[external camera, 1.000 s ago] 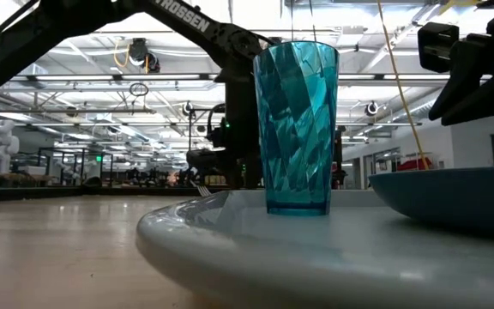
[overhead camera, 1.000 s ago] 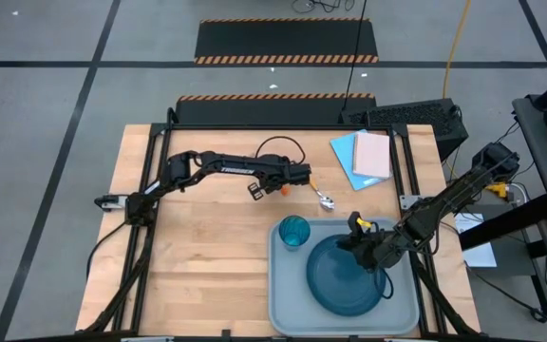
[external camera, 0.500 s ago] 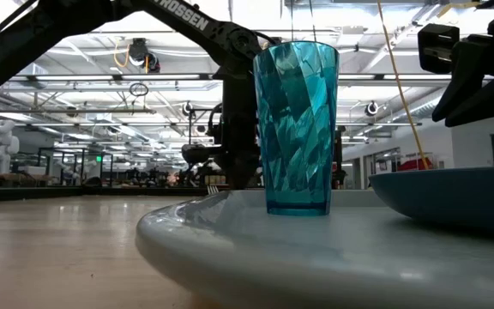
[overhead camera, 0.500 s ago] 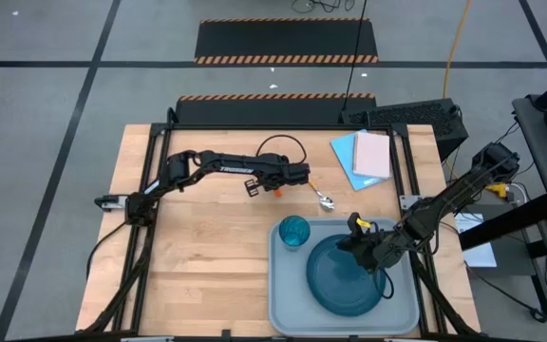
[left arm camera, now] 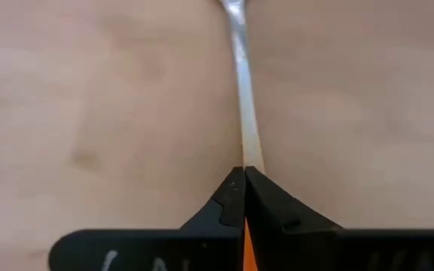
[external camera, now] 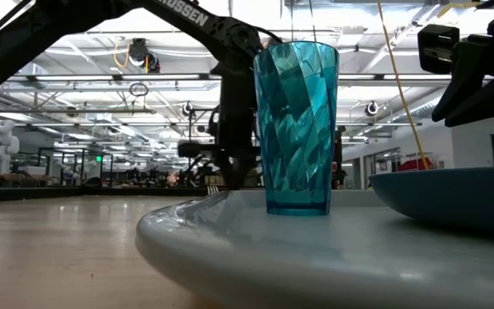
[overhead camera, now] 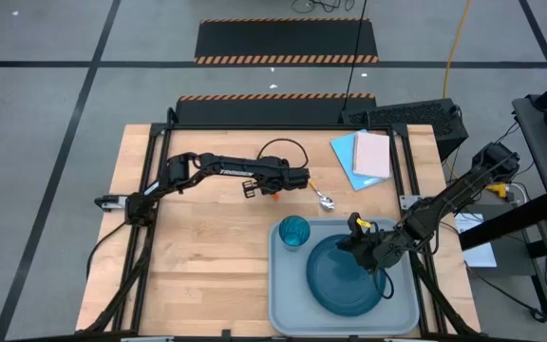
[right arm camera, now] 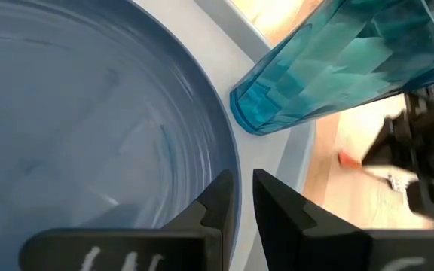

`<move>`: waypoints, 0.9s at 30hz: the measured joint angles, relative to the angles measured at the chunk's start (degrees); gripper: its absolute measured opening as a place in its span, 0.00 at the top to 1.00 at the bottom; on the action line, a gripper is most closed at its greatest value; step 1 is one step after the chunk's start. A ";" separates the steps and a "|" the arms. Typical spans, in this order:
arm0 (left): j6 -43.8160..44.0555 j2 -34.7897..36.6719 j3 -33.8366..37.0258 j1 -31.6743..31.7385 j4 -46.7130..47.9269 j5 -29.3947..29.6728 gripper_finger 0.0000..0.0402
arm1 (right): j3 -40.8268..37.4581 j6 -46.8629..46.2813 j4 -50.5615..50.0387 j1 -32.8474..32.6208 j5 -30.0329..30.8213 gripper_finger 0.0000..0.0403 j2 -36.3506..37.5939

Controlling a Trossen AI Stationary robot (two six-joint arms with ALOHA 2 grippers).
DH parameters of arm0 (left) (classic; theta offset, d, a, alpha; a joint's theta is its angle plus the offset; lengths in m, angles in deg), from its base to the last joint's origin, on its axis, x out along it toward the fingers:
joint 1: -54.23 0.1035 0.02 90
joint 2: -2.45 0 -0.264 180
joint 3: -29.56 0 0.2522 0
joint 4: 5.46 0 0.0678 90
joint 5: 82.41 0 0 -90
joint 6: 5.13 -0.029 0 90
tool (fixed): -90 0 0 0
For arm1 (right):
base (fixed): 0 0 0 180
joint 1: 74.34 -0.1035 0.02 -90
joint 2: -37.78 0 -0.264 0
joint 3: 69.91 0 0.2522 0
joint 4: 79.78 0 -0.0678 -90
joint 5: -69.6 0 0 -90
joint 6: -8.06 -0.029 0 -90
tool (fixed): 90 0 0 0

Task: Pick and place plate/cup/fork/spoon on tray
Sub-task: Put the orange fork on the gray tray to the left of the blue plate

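step: fork pickup | left gripper [overhead camera: 304, 177] clamped on fork [overhead camera: 320, 195] handle, upper centre | right gripper [overhead camera: 357, 245] nearly together over plate [overhead camera: 348, 275] on tray [overhead camera: 281, 302], beside cup [overhead camera: 293, 231] | next: lift, carry to tray

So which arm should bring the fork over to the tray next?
Left. The left gripper is already shut on the fork handle on the bare wood. The right gripper hangs over the plate on the tray, beside the cup.
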 joint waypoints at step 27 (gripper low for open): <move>-4.23 3.00 0.09 -0.38 -1.97 9.57 0.57 | -0.08 0.90 2.58 -0.02 -4.42 0.89 0.00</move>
